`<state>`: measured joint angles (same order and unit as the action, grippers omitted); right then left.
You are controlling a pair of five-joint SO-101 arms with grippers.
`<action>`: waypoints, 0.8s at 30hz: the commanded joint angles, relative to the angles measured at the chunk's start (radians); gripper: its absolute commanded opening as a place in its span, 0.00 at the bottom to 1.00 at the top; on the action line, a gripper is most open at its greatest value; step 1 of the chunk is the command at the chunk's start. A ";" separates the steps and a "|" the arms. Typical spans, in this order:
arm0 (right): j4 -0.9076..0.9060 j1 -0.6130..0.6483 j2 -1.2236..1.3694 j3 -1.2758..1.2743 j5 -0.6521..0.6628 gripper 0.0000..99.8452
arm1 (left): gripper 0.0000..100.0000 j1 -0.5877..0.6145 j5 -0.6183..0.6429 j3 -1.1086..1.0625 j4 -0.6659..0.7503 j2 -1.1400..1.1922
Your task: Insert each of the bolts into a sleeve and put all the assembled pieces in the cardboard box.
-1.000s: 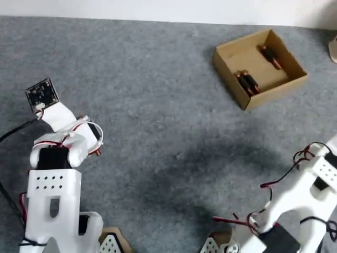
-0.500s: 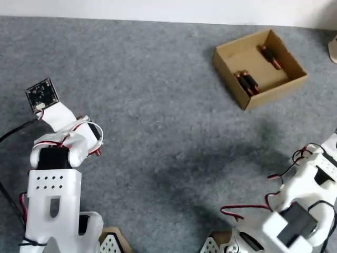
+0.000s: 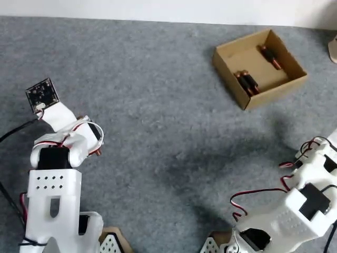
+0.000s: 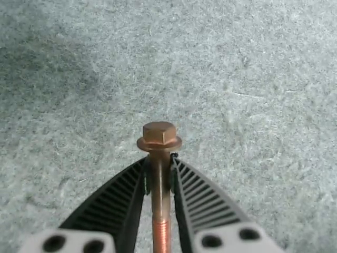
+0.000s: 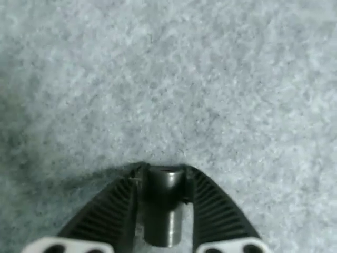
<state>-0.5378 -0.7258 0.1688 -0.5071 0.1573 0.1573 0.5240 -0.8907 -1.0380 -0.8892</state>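
In the left wrist view my left gripper [image 4: 158, 164] is shut on a copper bolt [image 4: 159, 158], whose hex head sticks out past the fingertips over the grey carpet. My right gripper [image 5: 162, 171] is shut on a dark metal sleeve [image 5: 163, 203], its open end facing outward. From above, the left arm [image 3: 55, 158] stands at the left edge with the bolt's tip [image 3: 97, 151] peeking out beside it. The right arm [image 3: 300, 205] is folded at the lower right. The cardboard box [image 3: 231, 55] at the upper right holds three assembled pieces [image 3: 246, 82] [image 3: 269, 57].
Grey carpet covers the table. A wide stretch of carpet lies between the two arms and the box. Red and black wires [image 3: 253, 197] loop beside the right arm. A tan object [image 3: 333, 48] shows at the far right edge.
The right arm has lowered its gripper to the table. The left arm has stayed in place.
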 commanded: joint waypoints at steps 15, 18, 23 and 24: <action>-0.151 0.071 -0.117 0.071 -0.031 0.01 | 0.00 -0.136 0.037 0.016 -0.003 -0.031; -0.157 0.136 -0.275 0.068 -0.094 0.01 | 0.00 -0.173 0.038 0.013 -0.003 -0.031; -0.232 0.265 -0.555 -0.016 -0.135 0.01 | 0.00 -0.185 0.069 0.016 -0.029 -0.031; -0.251 0.292 -0.610 -0.044 -0.135 0.01 | 0.00 -0.185 0.064 0.018 -0.046 -0.031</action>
<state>-0.7511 -0.5171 -0.2470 -0.5224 0.0361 -0.0084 0.5823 -0.8907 -1.0472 -0.8892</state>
